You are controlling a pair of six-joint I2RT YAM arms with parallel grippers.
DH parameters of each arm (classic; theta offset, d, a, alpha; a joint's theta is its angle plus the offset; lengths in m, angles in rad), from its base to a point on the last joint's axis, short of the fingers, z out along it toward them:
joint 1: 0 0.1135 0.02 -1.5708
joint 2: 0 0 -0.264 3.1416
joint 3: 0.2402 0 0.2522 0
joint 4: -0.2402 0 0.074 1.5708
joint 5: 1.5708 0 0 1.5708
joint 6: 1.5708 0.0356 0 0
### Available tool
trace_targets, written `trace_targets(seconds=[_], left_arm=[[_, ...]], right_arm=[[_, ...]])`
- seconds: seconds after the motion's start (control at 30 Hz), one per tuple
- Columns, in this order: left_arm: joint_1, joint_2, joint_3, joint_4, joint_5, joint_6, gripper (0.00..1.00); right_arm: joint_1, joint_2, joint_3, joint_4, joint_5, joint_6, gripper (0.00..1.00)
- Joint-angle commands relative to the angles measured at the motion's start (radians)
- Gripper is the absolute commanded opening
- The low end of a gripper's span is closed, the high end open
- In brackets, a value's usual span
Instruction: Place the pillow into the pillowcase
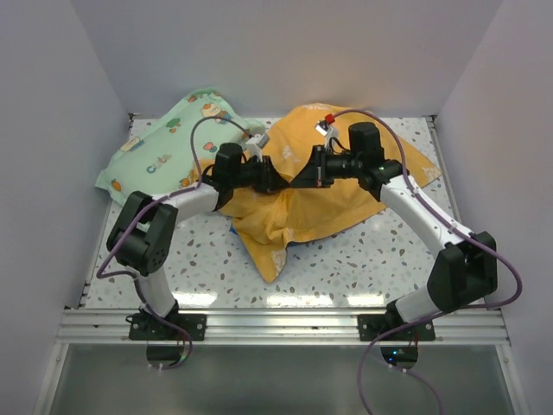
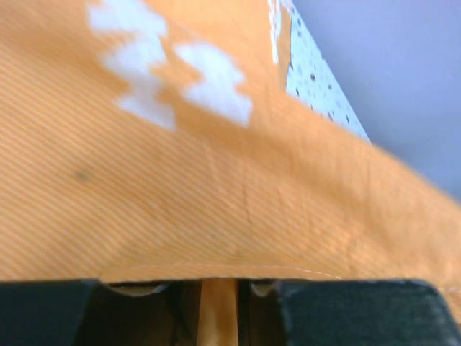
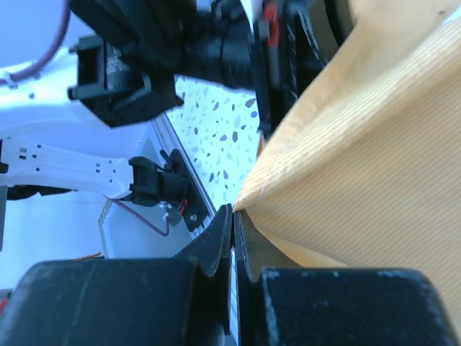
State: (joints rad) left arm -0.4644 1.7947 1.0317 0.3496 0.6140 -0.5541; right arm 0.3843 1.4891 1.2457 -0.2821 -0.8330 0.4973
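left gripper [image 1: 275,177] closed, pinching pillowcase [image 1: 289,220] cloth | right gripper [image 1: 300,177] closed on same raised edge, tips almost meeting | case sags below both, long axis near-left to far-right | green pillow at back left, outside the case

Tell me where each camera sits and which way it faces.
Top external: above and behind the bases, looking down on the table; left arm and right arm meet over the pillowcase.
Left wrist: on the left arm, facing orange cloth close up; its fingers pinch a fold.
Right wrist: on the right arm, facing the left arm; its fingers grip the cloth's edge.
Shared: all three show the pillowcase.
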Motion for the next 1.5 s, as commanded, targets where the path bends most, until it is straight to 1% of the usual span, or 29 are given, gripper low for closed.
trace_targets(seconds=[0.0, 0.03, 0.07, 0.1, 0.13, 0.17, 0.2, 0.23, 0.27, 0.3, 0.33, 0.37, 0.4, 0.43, 0.47, 0.5, 0.53, 0.67, 0.73, 0.77, 0.83, 0.93, 0.97, 1.0, 1.1, 1.27, 1.33, 1.37, 1.47], left_arm=[[0.070, -0.015, 0.132, 0.027, -0.010, 0.072, 0.29], [0.078, -0.046, 0.146, -0.016, 0.103, 0.110, 0.36], [0.084, -0.067, 0.174, -0.088, 0.149, 0.164, 0.42], [0.090, -0.101, 0.180, -0.288, 0.171, 0.230, 0.52], [0.098, -0.188, 0.174, -0.392, 0.177, 0.363, 0.56], [0.108, -0.240, 0.130, -0.459, 0.188, 0.409, 0.60], [0.156, -0.288, 0.113, -0.598, 0.188, 0.474, 0.70], [0.188, -0.369, 0.097, -0.666, 0.152, 0.486, 0.75], [0.229, -0.400, 0.071, -0.732, 0.138, 0.494, 0.78], [0.328, -0.423, 0.068, -0.864, 0.122, 0.519, 0.81], [0.378, -0.451, 0.065, -0.921, 0.095, 0.532, 0.82], [0.489, -0.463, 0.044, -0.961, 0.090, 0.539, 0.83], [0.533, -0.474, 0.027, -0.992, 0.087, 0.539, 0.84], [0.568, -0.489, 0.009, -0.998, 0.087, 0.539, 0.84], [0.604, -0.491, -0.027, -1.000, 0.084, 0.539, 0.84], [0.610, -0.492, -0.050, -0.977, 0.079, 0.513, 0.84], [0.613, -0.492, -0.077, -0.956, 0.084, 0.490, 0.84], [0.616, -0.489, -0.272, -0.778, 0.101, 0.355, 0.83], [0.618, -0.485, -0.323, -0.660, 0.066, 0.297, 0.82], [0.618, -0.479, -0.366, -0.623, 0.059, 0.290, 0.82], [0.610, -0.434, -0.409, -0.464, 0.099, 0.254, 0.78], [0.509, -0.290, -0.377, -0.312, 0.105, 0.264, 0.75], [0.457, -0.241, -0.307, -0.290, 0.113, 0.279, 0.72], [0.426, -0.150, -0.268, -0.279, 0.113, 0.273, 0.72], [0.348, 0.015, -0.090, -0.287, 0.080, 0.258, 0.71], [0.264, 0.175, 0.174, -0.216, 0.055, 0.227, 0.72], [0.259, 0.245, 0.276, -0.294, 0.053, 0.250, 0.73], [0.263, 0.256, 0.344, -0.378, 0.052, 0.264, 0.72], [0.300, 0.203, 0.300, -0.469, 0.029, 0.350, 0.73]], right_arm=[[0.040, -0.030, -0.003, 0.095, -0.019, 0.050, 0.00], [0.056, -0.023, -0.017, 0.130, -0.009, 0.055, 0.00], [0.094, 0.003, -0.022, 0.147, 0.008, 0.052, 0.00], [0.114, 0.022, -0.023, 0.158, 0.047, 0.043, 0.00], [0.134, 0.045, -0.022, 0.193, 0.064, 0.034, 0.00], [0.151, 0.075, -0.019, 0.210, 0.084, 0.043, 0.00], [0.180, 0.129, -0.015, 0.266, 0.103, 0.053, 0.00], [0.192, 0.158, -0.006, 0.277, 0.118, 0.066, 0.00], [0.211, 0.181, 0.004, 0.294, 0.138, 0.064, 0.00], [0.215, 0.233, 0.017, 0.300, 0.153, 0.058, 0.00], [0.217, 0.258, 0.049, 0.296, 0.158, 0.035, 0.00], [0.217, 0.276, 0.070, 0.285, 0.173, 0.012, 0.00], [0.215, 0.299, 0.098, 0.227, 0.181, -0.027, 0.00], [0.215, 0.344, 0.183, 0.098, 0.178, -0.137, 0.33], [0.214, 0.371, 0.233, 0.008, 0.178, -0.194, 0.47], [0.209, 0.390, 0.315, -0.147, 0.187, -0.303, 0.55], [0.205, 0.404, 0.343, -0.205, 0.192, -0.354, 0.64], [0.127, 0.347, 0.367, -0.334, 0.262, -0.489, 0.72], [0.091, 0.330, 0.368, -0.364, 0.310, -0.572, 0.73], [0.058, 0.336, 0.373, -0.376, 0.383, -0.597, 0.73], [0.022, 0.350, 0.368, -0.370, 0.431, -0.686, 0.72], [-0.019, 0.442, 0.347, -0.341, 0.576, -0.804, 0.71], [-0.039, 0.473, 0.350, -0.345, 0.603, -0.816, 0.70], [-0.053, 0.534, 0.359, -0.376, 0.595, -0.828, 0.68], [-0.117, 0.568, 0.301, -0.384, 0.531, -0.812, 0.65], [-0.140, 0.475, 0.160, -0.443, 0.480, -0.835, 0.63], [-0.140, 0.409, 0.097, -0.460, 0.448, -0.821, 0.63], [-0.139, 0.395, 0.087, -0.462, 0.415, -0.812, 0.63], [-0.140, 0.382, 0.122, -0.503, 0.387, -0.784, 0.63]])
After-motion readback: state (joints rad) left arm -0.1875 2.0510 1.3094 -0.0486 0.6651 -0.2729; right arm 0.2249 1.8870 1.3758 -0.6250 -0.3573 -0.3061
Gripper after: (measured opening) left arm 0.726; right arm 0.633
